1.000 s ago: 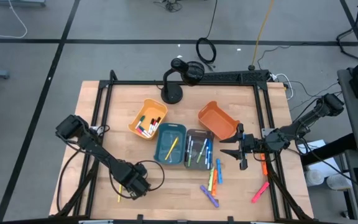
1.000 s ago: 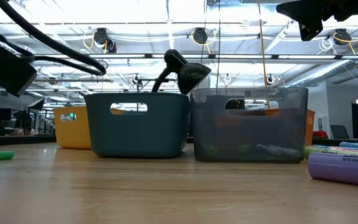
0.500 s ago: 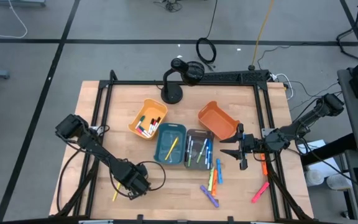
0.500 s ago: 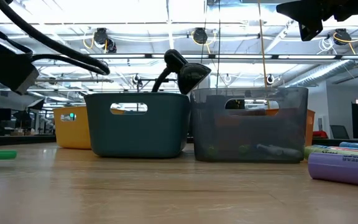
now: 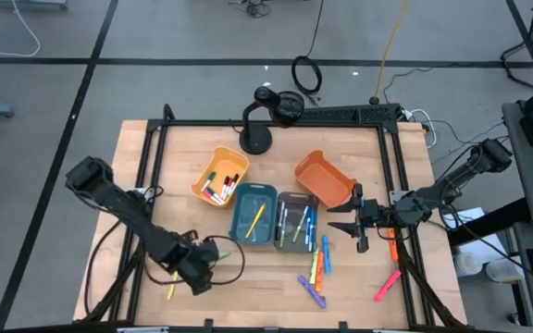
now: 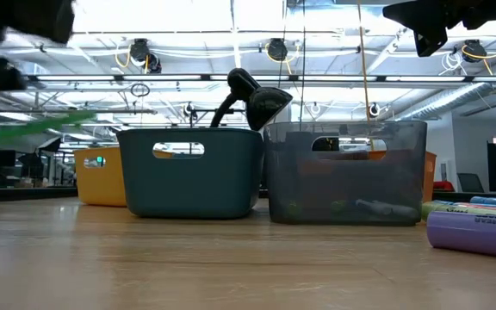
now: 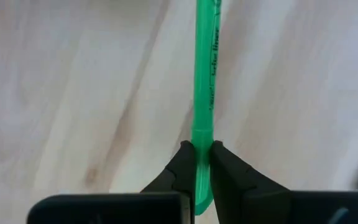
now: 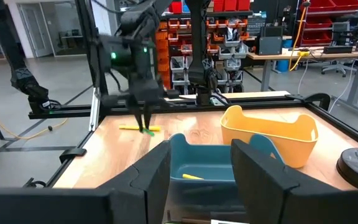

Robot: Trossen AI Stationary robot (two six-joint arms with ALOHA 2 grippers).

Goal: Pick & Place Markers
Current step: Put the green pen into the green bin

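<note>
Near table's [image 5: 155,157] front left corner: green marker [image 7: 204,93] pinched in left claw [image 7: 197,163], fingers closed tight on it, above wood. Yellow marker [image 5: 171,289] lying beside. Right claw [image 5: 347,228] parted, empty, right of grey bin [image 5: 294,222].

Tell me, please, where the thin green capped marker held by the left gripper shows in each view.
High view: green marker in the left gripper, front left of the table.
Low view: blurred green streak, far left, above the tabletop.
Left wrist view: centre, pinched between the fingers.
Right wrist view: small, under the distant arm.
Landmark: teal plastic bin; absent from left wrist view.
</note>
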